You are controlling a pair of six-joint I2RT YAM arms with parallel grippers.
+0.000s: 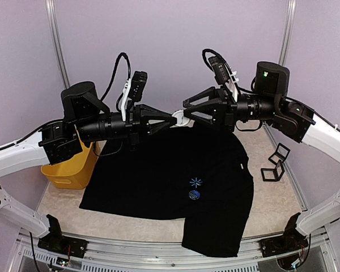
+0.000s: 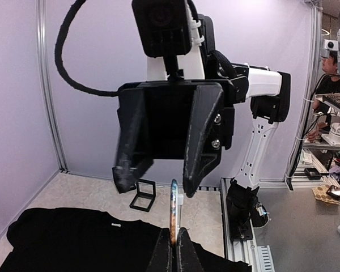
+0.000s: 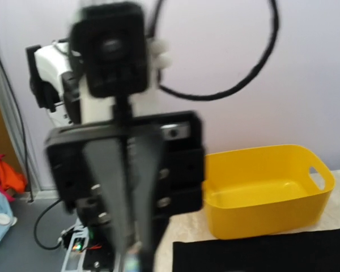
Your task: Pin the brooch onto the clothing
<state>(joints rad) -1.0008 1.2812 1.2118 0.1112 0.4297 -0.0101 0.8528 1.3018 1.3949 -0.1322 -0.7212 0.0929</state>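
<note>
No writing could be read. A small white fleck (image 1: 238, 166) on the T-shirt (image 1: 153, 175) was too small to make out. The only marking was a tiny light-blue starburst mark (image 1: 195, 182), with a round blue spot (image 1: 195, 195) just below it.

The black, soft, short-sleeved shirt lay spread on the bench (image 1: 272, 198), with one part drooping over the near edge. A yellow bin (image 1: 65, 170) sat against its left side, and black frame stands (image 1: 273, 170) stood apart on the right.

Above the shirt's far edge the arms met tip to tip. The left end effector (image 2: 174, 238) was clamped on the brooch (image 2: 174, 212), a thin disc seen edge-on. The right end effector (image 2: 156, 178) had its jaws parted around the disc's upper rim.
</note>
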